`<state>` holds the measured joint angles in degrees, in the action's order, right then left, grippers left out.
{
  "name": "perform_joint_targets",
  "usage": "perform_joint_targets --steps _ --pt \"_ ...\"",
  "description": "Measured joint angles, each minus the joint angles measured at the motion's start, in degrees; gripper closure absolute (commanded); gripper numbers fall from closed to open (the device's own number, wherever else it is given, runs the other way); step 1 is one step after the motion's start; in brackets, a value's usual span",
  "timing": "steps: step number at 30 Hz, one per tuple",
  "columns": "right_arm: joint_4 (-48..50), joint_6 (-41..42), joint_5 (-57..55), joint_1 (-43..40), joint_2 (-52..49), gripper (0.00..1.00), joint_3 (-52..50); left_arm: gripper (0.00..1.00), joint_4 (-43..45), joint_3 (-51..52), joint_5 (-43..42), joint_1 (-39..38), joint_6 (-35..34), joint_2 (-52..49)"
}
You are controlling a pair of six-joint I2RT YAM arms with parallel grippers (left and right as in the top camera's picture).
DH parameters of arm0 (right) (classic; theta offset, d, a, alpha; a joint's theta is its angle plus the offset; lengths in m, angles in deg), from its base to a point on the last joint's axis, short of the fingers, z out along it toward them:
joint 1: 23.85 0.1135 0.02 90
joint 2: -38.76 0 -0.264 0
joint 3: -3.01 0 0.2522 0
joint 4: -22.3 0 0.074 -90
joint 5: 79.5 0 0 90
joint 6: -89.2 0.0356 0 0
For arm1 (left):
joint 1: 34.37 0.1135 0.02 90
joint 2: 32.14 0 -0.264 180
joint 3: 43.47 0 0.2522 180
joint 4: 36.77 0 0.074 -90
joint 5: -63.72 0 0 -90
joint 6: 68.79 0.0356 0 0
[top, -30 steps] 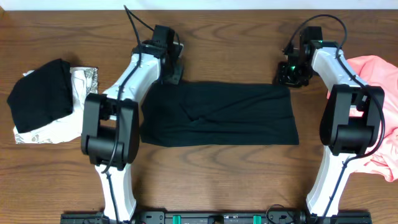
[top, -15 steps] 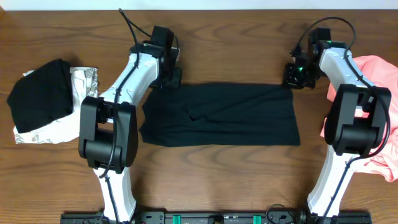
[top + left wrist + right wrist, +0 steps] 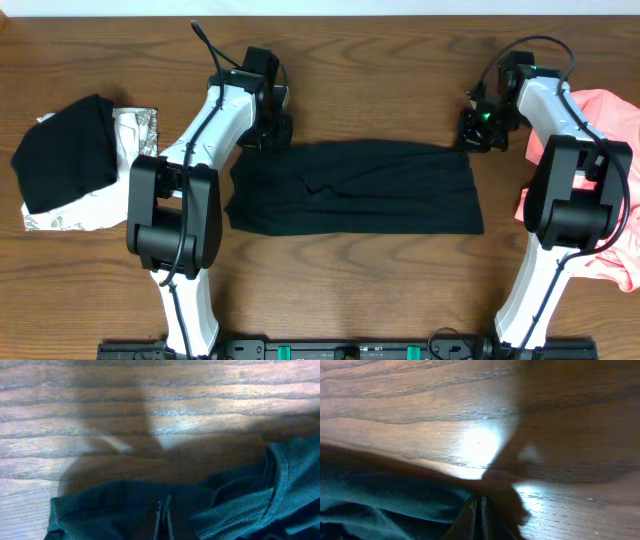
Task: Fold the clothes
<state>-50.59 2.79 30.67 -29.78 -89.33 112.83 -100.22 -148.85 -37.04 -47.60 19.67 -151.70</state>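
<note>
I've got the black T-shirt [image 3: 355,190] mid-way across the table [image 3: 370,60], folded to a flat band, long axis L-R, ends toward each arm. Plain matte fabric, few creases left of ctr. The left gripper [image 3: 272,138] is pinched tight on the far-left corner, and the right gripper [image 3: 474,138] is closed on the far-right corner.

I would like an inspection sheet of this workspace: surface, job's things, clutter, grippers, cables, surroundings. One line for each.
Surface: wooden table, dark grain.
Job's things: black T-shirt folded to a band, centre; black garment on patterned garment, left; pink garment, right edge.
Clutter: nothing seen.
Grippers: left gripper and right gripper shut on the T-shirt's far corners.
Cables: black cable looping above each wrist.
Surroundings: pale strip beyond the table.
</note>
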Motion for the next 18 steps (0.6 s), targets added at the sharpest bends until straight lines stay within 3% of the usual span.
perform_joint_targets --steps 18 --pt "-2.6 -0.2 0.8 -2.6 4.7 0.97 0.0 0.94 -4.7 0.0 -0.9 0.0 -0.5 0.0"
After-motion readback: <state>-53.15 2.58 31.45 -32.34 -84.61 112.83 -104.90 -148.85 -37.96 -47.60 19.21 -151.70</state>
